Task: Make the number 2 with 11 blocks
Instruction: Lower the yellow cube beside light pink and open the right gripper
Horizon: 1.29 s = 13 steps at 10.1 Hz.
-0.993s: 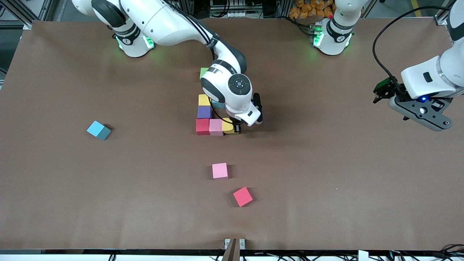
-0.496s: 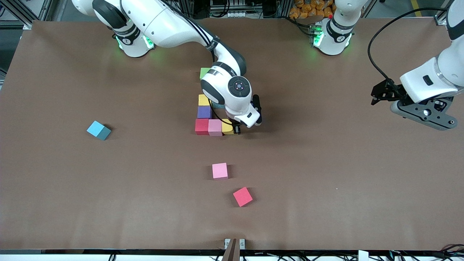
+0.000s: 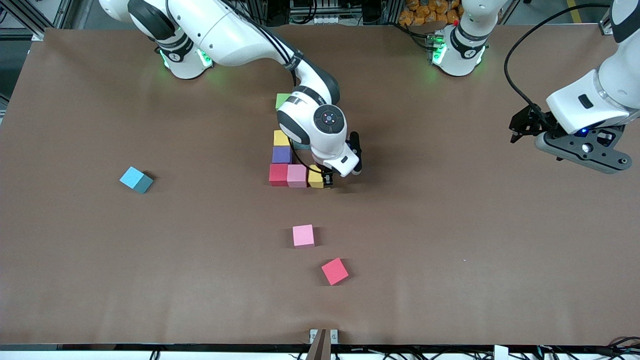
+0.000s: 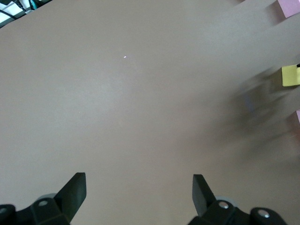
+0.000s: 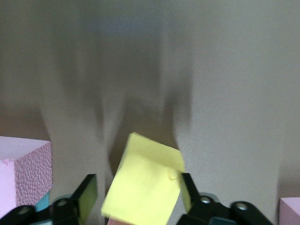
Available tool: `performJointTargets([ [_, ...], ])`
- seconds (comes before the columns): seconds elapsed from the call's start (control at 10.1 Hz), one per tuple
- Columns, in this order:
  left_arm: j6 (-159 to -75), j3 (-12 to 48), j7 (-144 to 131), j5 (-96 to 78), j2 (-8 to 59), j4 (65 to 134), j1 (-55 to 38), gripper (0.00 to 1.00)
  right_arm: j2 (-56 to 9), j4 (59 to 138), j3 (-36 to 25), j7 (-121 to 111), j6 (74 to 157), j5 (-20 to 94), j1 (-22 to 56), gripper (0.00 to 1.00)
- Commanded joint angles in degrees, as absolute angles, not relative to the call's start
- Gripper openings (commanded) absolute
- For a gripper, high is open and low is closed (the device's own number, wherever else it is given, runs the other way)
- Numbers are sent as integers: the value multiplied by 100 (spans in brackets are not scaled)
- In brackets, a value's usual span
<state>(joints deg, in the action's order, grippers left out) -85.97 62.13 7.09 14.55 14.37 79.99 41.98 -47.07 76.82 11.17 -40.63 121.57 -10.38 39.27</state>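
A partial figure of blocks lies mid-table: green (image 3: pixel 281 100), yellow (image 3: pixel 281 137), purple (image 3: pixel 281 154), then a row of red (image 3: pixel 278 175), pink (image 3: pixel 297 176) and a yellow block (image 3: pixel 315 177). The right arm covers the rest. My right gripper (image 3: pixel 327 179) is down at that yellow block (image 5: pixel 145 180), and its fingers (image 5: pixel 89 190) stand open around it with a gap on one side. A pink block (image 5: pixel 26 168) sits beside it. Over bare table at the left arm's end, my left gripper (image 3: pixel 522 127) hangs open and empty (image 4: pixel 139 187).
Loose blocks lie nearer the front camera: pink (image 3: pixel 303 235) and red (image 3: pixel 334 271). A light blue block (image 3: pixel 136 179) sits toward the right arm's end of the brown table (image 3: pixel 450 225).
The right gripper has opened its jaws, and the yellow block sits tilted against one finger. The left arm has drifted slightly toward its base.
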Motion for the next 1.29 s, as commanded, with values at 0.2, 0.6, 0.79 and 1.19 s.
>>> performJointTargets([
  [0.2, -8499, 6354, 642, 1617, 1239, 7980, 4210, 100, -4799, 7559, 1116, -3946, 12287, -1081, 3929, 100],
  [0.6, -8473, 6363, 633, 1547, 1230, 7989, 4210, 100, -4790, 7559, 1116, -3386, 12296, -1046, 3946, 100],
  [0.79, -8473, 6372, 633, 1538, 1213, 7989, 4210, 100, -4799, 7559, 1134, -3305, 12296, -1028, 3955, 100],
  [1.19, -8473, 5035, -51, 934, 827, 8016, 3083, 100, -4616, 7559, 1134, -3068, 12288, -624, 3964, 100],
])
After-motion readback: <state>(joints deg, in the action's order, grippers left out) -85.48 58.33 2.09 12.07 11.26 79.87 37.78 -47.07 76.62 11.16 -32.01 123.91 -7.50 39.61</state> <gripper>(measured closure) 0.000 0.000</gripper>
